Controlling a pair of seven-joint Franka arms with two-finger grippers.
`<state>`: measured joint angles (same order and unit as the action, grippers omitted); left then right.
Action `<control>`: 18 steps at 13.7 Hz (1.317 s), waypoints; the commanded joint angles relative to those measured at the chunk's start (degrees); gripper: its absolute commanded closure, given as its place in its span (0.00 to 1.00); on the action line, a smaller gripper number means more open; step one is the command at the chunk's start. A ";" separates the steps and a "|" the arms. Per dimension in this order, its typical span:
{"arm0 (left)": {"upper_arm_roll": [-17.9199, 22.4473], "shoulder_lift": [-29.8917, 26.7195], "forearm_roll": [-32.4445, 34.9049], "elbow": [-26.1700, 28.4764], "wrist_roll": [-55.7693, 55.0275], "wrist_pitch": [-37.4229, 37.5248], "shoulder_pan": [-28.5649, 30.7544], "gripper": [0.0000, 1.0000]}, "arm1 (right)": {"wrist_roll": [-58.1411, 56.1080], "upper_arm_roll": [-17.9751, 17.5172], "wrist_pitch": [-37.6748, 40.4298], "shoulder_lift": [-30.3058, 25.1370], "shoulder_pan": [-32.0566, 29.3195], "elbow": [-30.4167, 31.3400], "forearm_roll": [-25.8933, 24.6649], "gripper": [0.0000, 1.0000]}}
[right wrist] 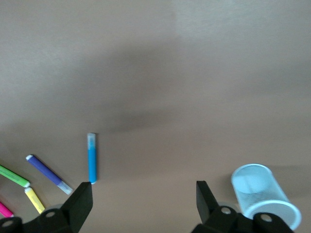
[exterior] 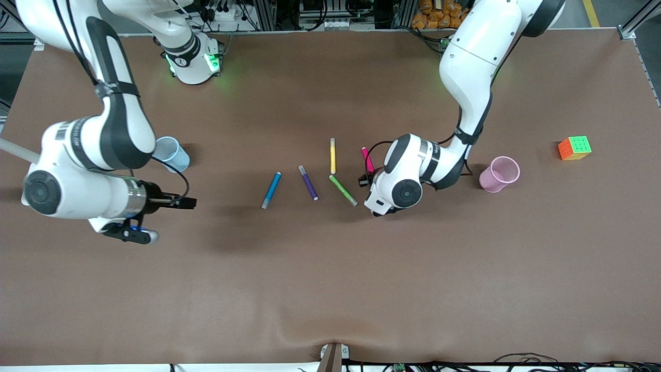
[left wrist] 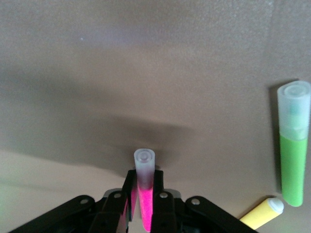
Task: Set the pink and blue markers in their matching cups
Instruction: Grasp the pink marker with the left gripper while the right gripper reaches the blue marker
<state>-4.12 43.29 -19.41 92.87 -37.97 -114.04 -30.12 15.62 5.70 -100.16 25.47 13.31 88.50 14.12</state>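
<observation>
I have the left gripper (left wrist: 144,204) pinching the pink marker (left wrist: 145,187) for the pink cup (exterior: 499,174) — right gripper (right wrist: 143,196) spread, moving over the surface (exterior: 330,284) near the blue cup (exterior: 171,153)

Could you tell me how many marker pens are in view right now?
5. The blue marker, purple pen, yellow pen and green pen lie mid-table; the pink marker is clamped in the left gripper.

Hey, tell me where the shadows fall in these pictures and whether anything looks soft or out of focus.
Front view: soft arm shadows darken the brown table below the sky-blue marker. Left wrist view: a dark shadow spreads around the magenta-pink marker clamped in the left tool; the bright green pen looks soft. Right wrist view: a faint shadow band; the open right tool and pale blue mesh cup are blurred.
</observation>
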 commanded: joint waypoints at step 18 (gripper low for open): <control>1.05 -18.76 5.69 0.56 0.26 13.14 8.41 1.00 | 15.05 0.28 -30.89 11.09 17.72 12.75 1.70 0.37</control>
<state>-2.94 27.06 -14.79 92.05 -37.88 -101.90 -22.47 29.72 5.49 -129.61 35.17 30.20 101.25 14.91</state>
